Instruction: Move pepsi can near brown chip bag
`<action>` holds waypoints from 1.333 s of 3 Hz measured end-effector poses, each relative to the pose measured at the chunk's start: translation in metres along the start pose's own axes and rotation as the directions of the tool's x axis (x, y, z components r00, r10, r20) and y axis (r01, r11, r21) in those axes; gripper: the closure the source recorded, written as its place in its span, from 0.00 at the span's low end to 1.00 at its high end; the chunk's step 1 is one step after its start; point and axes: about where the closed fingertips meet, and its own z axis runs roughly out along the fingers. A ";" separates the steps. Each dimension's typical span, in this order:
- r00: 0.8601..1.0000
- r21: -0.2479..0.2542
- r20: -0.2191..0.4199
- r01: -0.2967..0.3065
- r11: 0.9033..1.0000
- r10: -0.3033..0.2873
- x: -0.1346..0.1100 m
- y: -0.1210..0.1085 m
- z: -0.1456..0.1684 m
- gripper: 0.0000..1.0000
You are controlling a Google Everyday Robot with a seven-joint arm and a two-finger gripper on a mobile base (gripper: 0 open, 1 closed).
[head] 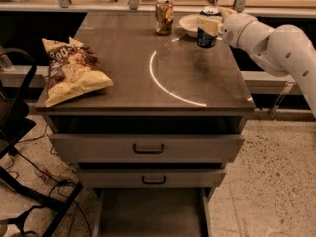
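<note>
The pepsi can [206, 37] is dark blue and is at the back right of the grey table top [148, 83], just in front of a white bowl. My gripper [208, 24] reaches in from the right and is shut on the can's upper part; a pale finger [208, 23] lies across its front. The can seems to hang slightly above the table, with a dark shadow under it. The brown chip bag [72, 73] lies flat at the table's left edge, far from the can.
A brown-orange patterned can [164, 16] stands at the back centre, left of the white bowl [189, 23]. Three drawers [148, 148] sit below the top. A black frame [15, 132] and cables stand at the left. My white arm [276, 43] crosses the table's right edge.
</note>
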 end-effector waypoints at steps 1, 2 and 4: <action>0.999 0.005 0.041 -0.009 1.000 0.008 -0.048 0.043 -0.041 1.00; 0.999 -0.036 0.037 -0.036 0.999 0.037 -0.055 0.089 -0.072 1.00; 0.994 -0.214 0.021 -0.101 0.972 0.108 -0.048 0.196 -0.098 1.00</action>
